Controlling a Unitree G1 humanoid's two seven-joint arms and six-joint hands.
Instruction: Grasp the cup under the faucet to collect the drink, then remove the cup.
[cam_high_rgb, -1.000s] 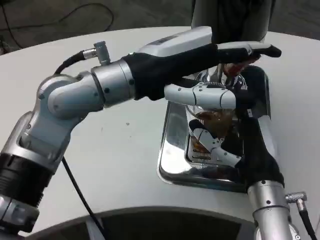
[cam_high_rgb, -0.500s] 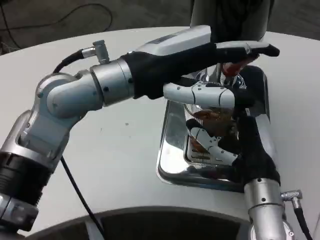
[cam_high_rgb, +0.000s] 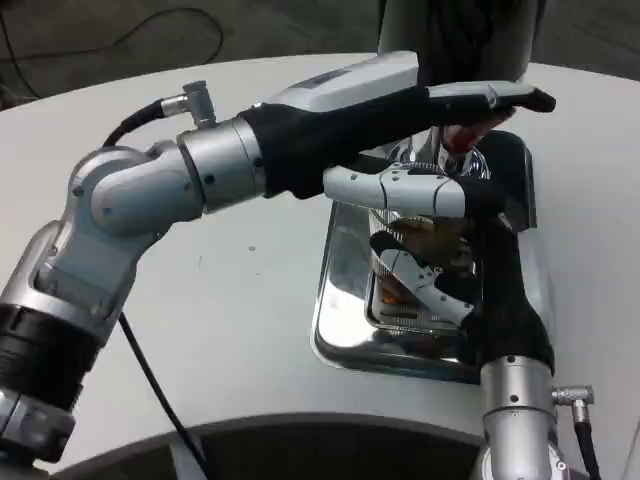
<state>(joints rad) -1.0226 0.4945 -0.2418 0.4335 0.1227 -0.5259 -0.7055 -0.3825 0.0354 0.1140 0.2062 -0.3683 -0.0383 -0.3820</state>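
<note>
Looking down at the white surface (cam_high_rgb: 250, 290), we see the clear cup (cam_high_rgb: 425, 240) with brown drink in it standing over the shiny metal drip tray (cam_high_rgb: 340, 300), at about two o'clock from the middle of the picture. Our right hand (cam_high_rgb: 470, 285) comes up from five o'clock, and its fingers (cam_high_rgb: 415, 275) are still closing around the cup's side, the white and black tips wrapping the near wall. Our left hand (cam_high_rgb: 420, 140) reaches across from nine o'clock, lying above the cup; one finger (cam_high_rgb: 490, 97) stretches straight out toward three o'clock over the red faucet lever (cam_high_rgb: 462, 137), and another lies across just above the cup's rim. The left fingers are apart, and we cannot tell for sure whether they press on the lever or only hang close over it. The dispenser body (cam_high_rgb: 450, 30) rises dark at twelve o'clock behind the tray.
</note>
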